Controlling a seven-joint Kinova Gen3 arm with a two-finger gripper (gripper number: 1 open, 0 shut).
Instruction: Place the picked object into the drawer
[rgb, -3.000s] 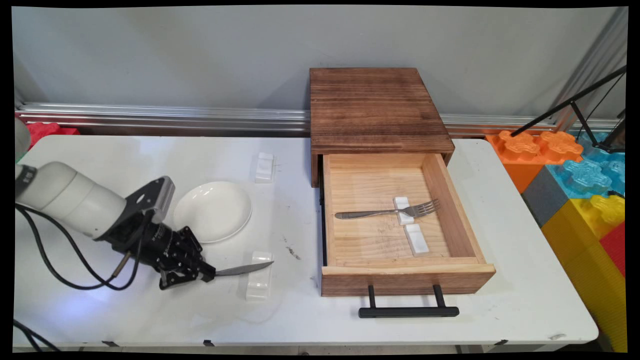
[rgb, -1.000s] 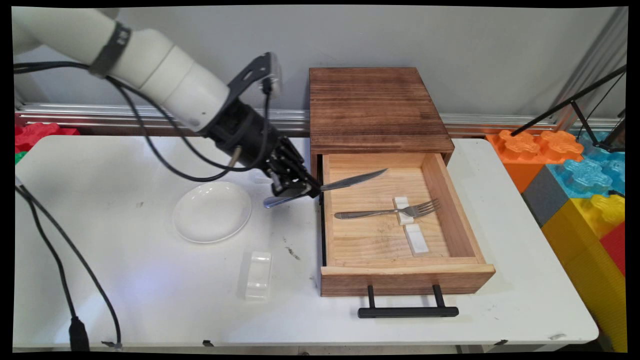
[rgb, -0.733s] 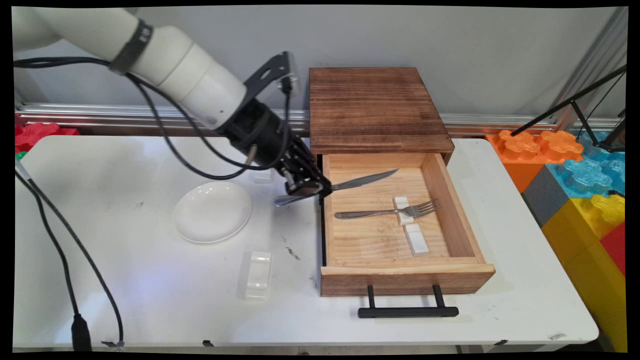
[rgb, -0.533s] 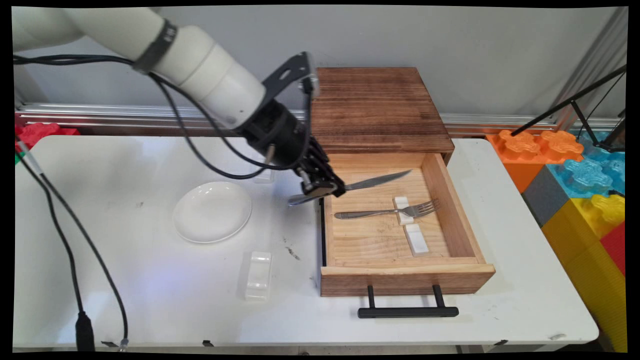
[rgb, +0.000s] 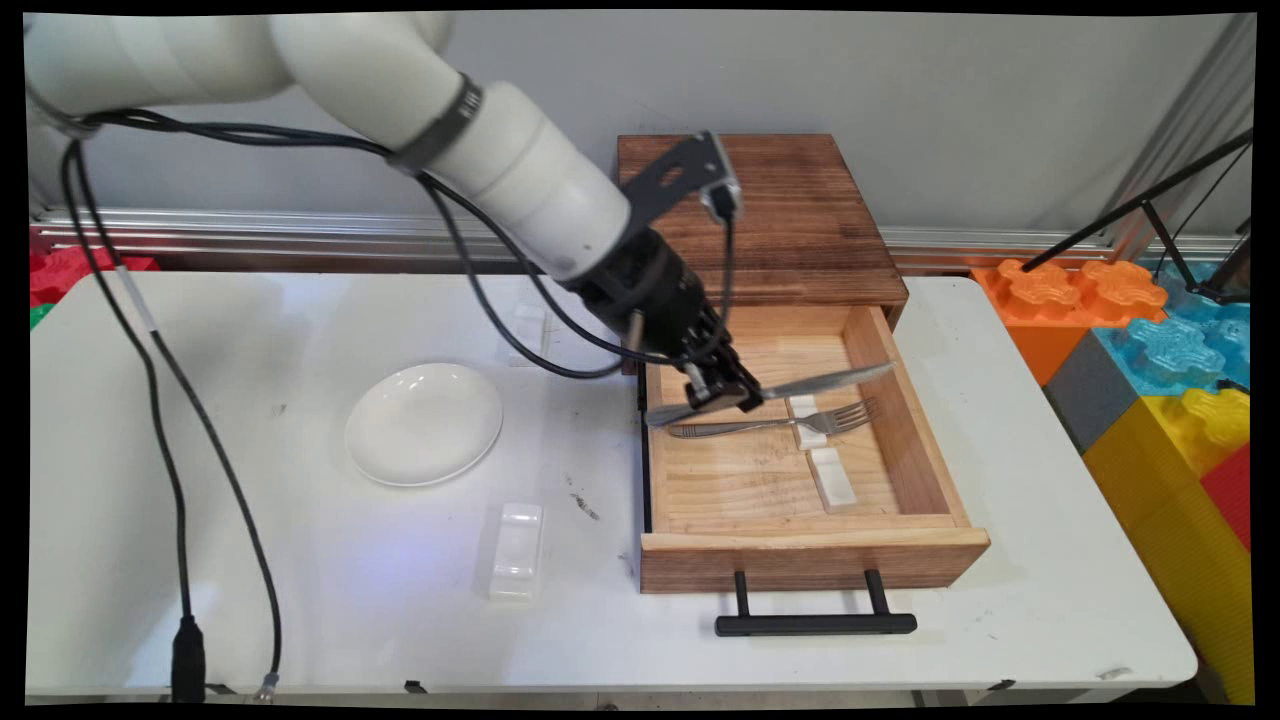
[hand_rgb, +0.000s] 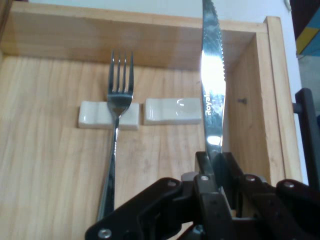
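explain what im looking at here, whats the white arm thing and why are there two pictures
It is a robot arm ending in a black gripper, shut on a table knife above an open wooden drawer. The wide picture comes from a fixed camera over the table. The close picture comes from a camera on the hand, looking along the knife. In the drawer a fork lies across one white cutlery rest, with an empty rest beside it. On the table sit a white plate and another rest.

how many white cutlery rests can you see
4: two in the drawer, one under the fork, one empty; one near the table's front; one behind the arm's cables.
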